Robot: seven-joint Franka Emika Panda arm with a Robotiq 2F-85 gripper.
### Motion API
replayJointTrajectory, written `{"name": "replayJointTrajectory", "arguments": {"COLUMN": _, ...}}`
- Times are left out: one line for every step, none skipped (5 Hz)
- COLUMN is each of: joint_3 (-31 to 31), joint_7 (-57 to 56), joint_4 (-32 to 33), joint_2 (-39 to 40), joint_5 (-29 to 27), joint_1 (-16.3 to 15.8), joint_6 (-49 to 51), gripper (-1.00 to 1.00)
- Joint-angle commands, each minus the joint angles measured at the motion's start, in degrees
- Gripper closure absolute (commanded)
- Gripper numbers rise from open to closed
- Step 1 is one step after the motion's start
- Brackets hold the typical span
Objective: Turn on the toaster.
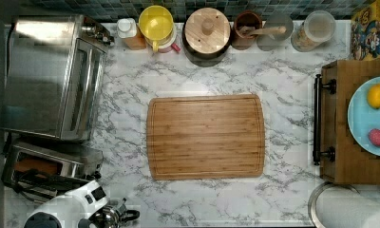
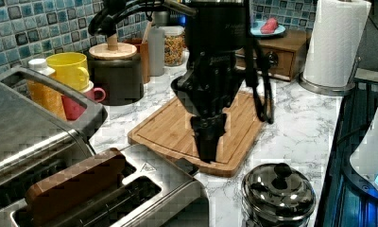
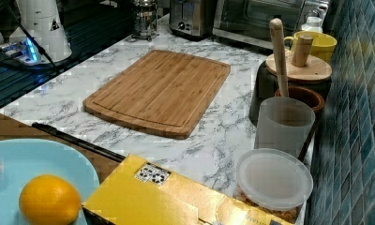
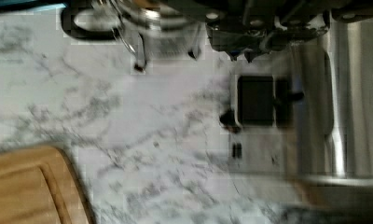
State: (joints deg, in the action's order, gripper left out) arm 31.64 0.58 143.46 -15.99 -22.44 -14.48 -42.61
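Note:
The toaster (image 1: 45,167) is a small steel box at the bottom left of the top view, holding brown bread (image 2: 73,182) in one slot. Its black lever knob (image 2: 187,166) sits at the end facing the cutting board and shows as a dark square (image 4: 255,100) in the wrist view. My black gripper (image 2: 207,157) points straight down, a little above and just beside the lever knob, not touching it. The fingertips (image 4: 234,55) stand close together with nothing between them. In the right view the toaster (image 3: 190,18) stands at the far end of the counter.
A large steel toaster oven (image 1: 55,76) stands beside the toaster. A glass and chrome French press (image 2: 278,191) is close to the lever end. A bamboo cutting board (image 1: 205,137) lies mid-counter. Jars and a yellow mug (image 1: 156,23) line the tiled wall; a paper towel roll (image 2: 336,42) stands at the edge.

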Motion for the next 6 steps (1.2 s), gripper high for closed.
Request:
{"name": "replayJointTrajectory", "arguments": {"joint_3": -0.45, "joint_7": 3.28, "joint_4": -2.27, "joint_2": -0.96, "joint_5": -6.06, "joint_1": 0.93, "joint_6": -3.57, "gripper": 1.00}}
{"name": "replayJointTrajectory", "arguments": {"joint_3": 1.83, "joint_7": 5.03, "joint_4": -3.06, "joint_2": 1.10, "joint_5": -3.83, "joint_1": 1.75, "joint_6": -5.02, "gripper": 1.00}}
{"name": "replayJointTrajectory", "arguments": {"joint_3": 2.09, "joint_7": 7.72, "joint_4": -3.08, "joint_2": 3.26, "joint_5": -1.52, "joint_1": 1.43, "joint_6": -8.00, "gripper": 1.00}}
{"name": "replayJointTrajectory", "arguments": {"joint_3": 4.74, "joint_7": 12.30, "joint_4": -4.22, "joint_2": 6.82, "joint_5": 3.78, "joint_1": 4.73, "joint_6": -8.72, "gripper": 1.00}}
{"name": "replayJointTrajectory", "arguments": {"joint_3": 4.83, "joint_7": 14.62, "joint_4": -5.26, "joint_2": 10.09, "joint_5": 6.40, "joint_1": 6.98, "joint_6": -7.26, "gripper": 1.00}}
{"name": "replayJointTrajectory", "arguments": {"joint_3": 3.14, "joint_7": 11.72, "joint_4": -4.66, "joint_2": 11.78, "joint_5": 3.78, "joint_1": 6.17, "joint_6": -8.12, "gripper": 1.00}}
